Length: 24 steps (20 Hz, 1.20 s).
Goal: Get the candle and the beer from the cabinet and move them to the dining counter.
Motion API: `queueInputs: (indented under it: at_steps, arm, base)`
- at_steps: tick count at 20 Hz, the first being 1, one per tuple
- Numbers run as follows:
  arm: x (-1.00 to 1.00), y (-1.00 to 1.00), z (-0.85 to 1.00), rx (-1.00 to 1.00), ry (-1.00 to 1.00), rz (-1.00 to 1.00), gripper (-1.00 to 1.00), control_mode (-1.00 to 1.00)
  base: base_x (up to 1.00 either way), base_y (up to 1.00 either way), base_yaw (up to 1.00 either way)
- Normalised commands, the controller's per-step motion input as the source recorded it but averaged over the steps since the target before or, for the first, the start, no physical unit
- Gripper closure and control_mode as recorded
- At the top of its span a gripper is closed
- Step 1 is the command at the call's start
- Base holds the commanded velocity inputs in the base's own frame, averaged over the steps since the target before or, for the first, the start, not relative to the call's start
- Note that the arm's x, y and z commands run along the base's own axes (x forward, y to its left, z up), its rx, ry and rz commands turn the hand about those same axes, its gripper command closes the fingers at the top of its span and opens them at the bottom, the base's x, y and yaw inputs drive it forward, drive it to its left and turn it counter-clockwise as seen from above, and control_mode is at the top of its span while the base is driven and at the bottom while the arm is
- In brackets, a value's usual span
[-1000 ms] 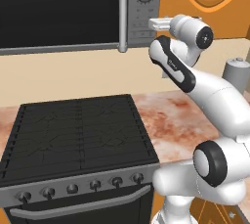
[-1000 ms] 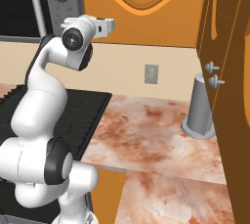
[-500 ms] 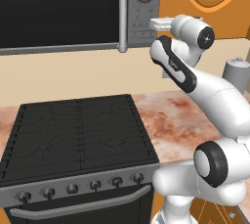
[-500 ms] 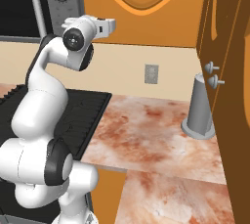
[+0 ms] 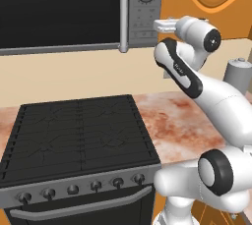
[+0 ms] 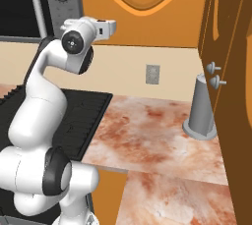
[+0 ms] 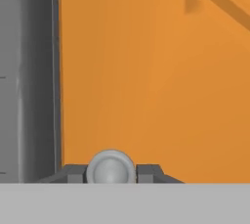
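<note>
Lettering is nowhere legible; the microwave (image 5: 74, 10) shows just a dial and buttons. The gripper (image 7: 112, 173) is closed narrowly on the round grey knob (image 7: 111, 167) of the orange cabinet (image 6: 147, 8) door, just beside the microwave's grey edge. Below lie a black stove (image 5: 78, 135) and the marbled surface (image 6: 157, 135), where a grey canister (image 6: 201, 107) stands beside a darker closed cabinet (image 6: 231, 71).

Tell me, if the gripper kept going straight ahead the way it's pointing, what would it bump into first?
Probably the round grey knob sitting right between the gripper's fingertips, and just behind it the orange cabinet door. The jaws look closed around the knob already, so there is hardly any room left to go forward.
</note>
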Motion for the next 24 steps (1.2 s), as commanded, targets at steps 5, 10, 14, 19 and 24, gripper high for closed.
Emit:
queueInputs:
  at_steps: [5, 10, 14, 19, 24]
  arm:
    - [-0.21, -0.2, 0.0, 0.0, 0.0, 0.0, 1.0, -1.0]
    - [-0.19, -0.2, 0.0, 0.0, 0.0, 0.0, 1.0, -1.0]
    - [-0.2, -0.18, 0.0, 0.0, 0.0, 0.0, 1.0, -1.0]
    - [-0.17, -0.12, 0.0, 0.0, 0.01, 0.0, 1.0, -1.0]
    - [-0.16, -0.2, 0.0, 0.0, 0.02, 0.0, 1.0, -1.0]
  base:
    - [0.0, 0.0, 0.0]
    - [0.0, 0.0, 0.0]
    - [0.0, 0.0, 0.0]
    - [0.0, 0.0, 0.0]
    - [0.0, 0.0, 0.0]
